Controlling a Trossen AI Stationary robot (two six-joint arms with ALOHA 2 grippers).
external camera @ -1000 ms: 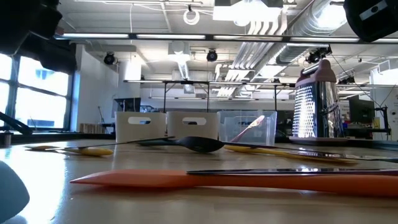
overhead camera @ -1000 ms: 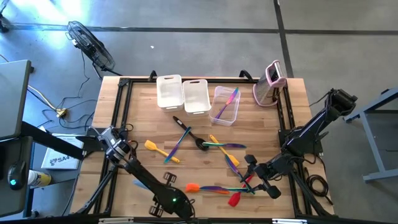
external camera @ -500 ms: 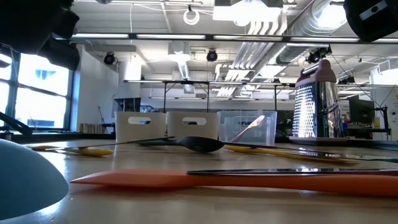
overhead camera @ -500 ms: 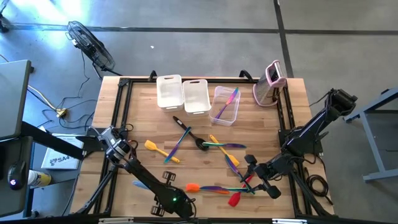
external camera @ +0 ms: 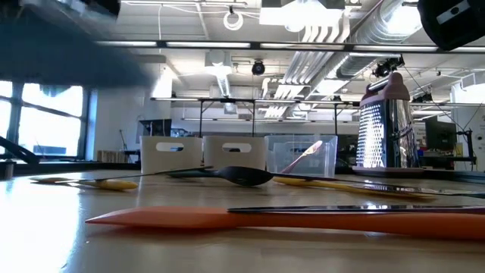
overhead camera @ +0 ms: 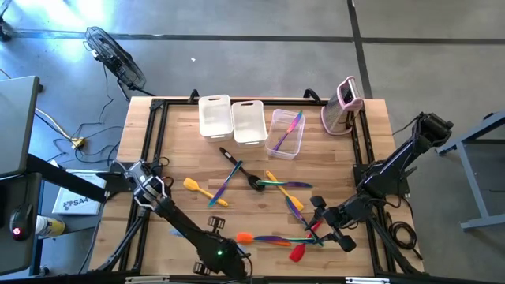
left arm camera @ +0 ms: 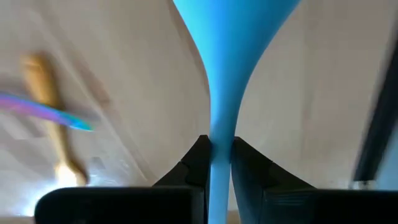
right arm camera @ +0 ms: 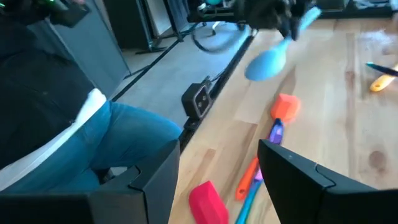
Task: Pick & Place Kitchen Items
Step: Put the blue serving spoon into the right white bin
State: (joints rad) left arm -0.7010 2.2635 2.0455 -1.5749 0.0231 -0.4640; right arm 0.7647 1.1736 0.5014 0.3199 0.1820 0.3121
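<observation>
My left gripper (left arm camera: 221, 155) is shut on a light blue spoon (left arm camera: 233, 37) near the table's front edge, left of the middle (overhead camera: 225, 254). The right wrist view shows this spoon (right arm camera: 267, 62) in the air below the left gripper (right arm camera: 283, 22). My right gripper (right arm camera: 217, 180) stands open at the front right (overhead camera: 319, 225), over a red spatula (right arm camera: 208, 202) and an orange spatula (right arm camera: 285, 106) that lie flat on the wood. More utensils lie flat mid-table: a yellow spatula (overhead camera: 197, 189) and a black spoon (overhead camera: 256, 182). My left gripper pinches the spoon's slim handle (left arm camera: 219, 140) between its two fingers, just behind where it widens into the head. The fingers come from above, pointing down. The spoon is lifted clear of the table and tilted, its head (right arm camera: 266, 63) lower than its handle.
Two white tubs (overhead camera: 215, 116) (overhead camera: 249, 121) and a clear tub (overhead camera: 286, 136) with a purple utensil in it stand at the far side, a pink-and-white grater (overhead camera: 344, 105) to their right. A long orange spatula (external camera: 288, 220) lies near the front. A person's legs (right arm camera: 93, 137) show beside the table.
My left gripper has risen with the light blue spoon. The spoon's head, which lay at the low view's bottom left half a second ago, has come off the table and risen to that view's upper left.
</observation>
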